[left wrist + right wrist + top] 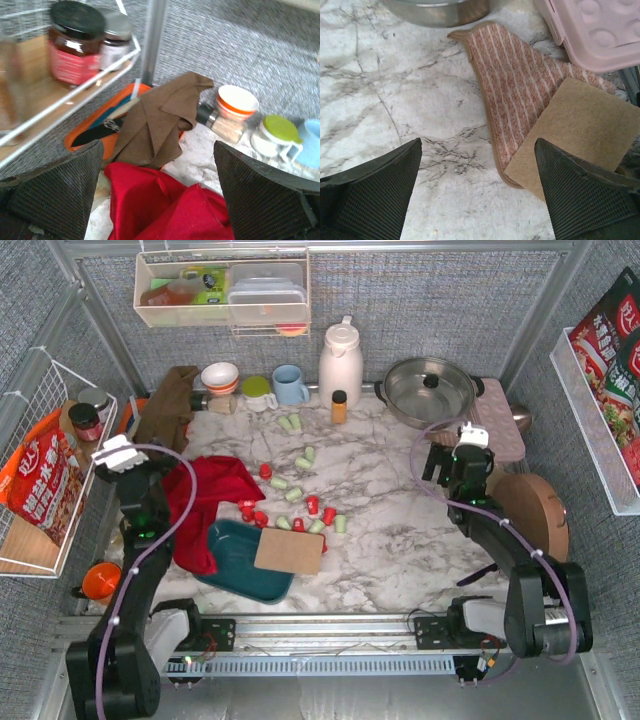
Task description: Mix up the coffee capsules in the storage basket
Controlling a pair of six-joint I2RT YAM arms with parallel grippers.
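Left wrist, left gripper (157, 150): jaws apart.
Right gripper (479, 145): jaws apart.
Coffee capsules (295, 495): tapered red, mint plastic; lay between grippers.

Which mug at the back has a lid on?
The white mug with the lime-green lid, standing between the orange-rimmed bowl and the blue mug. The blue mug is open on top.

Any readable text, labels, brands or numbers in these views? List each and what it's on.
Nothing can be quoted with confidence.
Red snack bag in the wire basket: large white Chinese characters, too blurred to read.
Red and green packets in the right-hand shelf: white Chinese characters, too small.
Jar, red label: print blurred.
Green-labelled item in the wall shelf: unreadable.
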